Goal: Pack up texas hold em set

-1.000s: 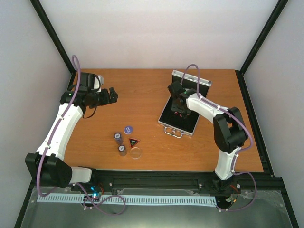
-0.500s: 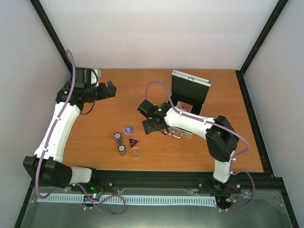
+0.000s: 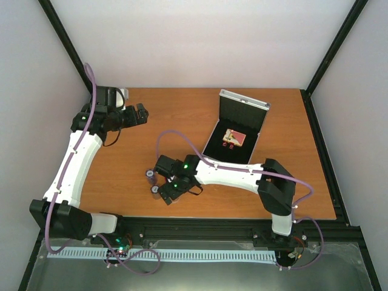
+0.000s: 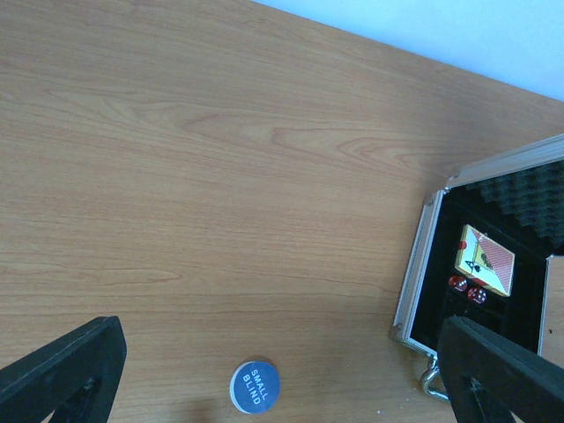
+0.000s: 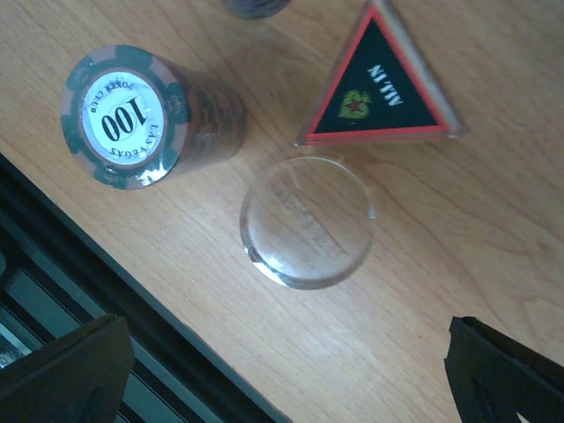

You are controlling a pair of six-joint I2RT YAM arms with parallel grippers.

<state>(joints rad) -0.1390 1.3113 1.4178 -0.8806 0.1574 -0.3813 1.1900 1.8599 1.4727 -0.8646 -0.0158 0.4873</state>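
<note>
Reach favours the right fingers (image 5: 66,374), spread wide over the clear token (image 5: 308,220) lying flat on the surface (image 5: 458,256) midway between them, chip stack (image 5: 132,119) just beside; left fingers (image 4: 62,370), also spread, hover well apart.

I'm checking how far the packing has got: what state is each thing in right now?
Case: open, lid raised.
Card box: inside the case, lying flat.
Red dice: inside the case.
Chip stacks: upright on the table, outside the case.
Clear token: flat on the table.
Triangular token: flat on the table.
Blue token: flat on the table.
Left gripper: jaws open, empty.
Right gripper: jaws open, empty, above the clear token.
</note>
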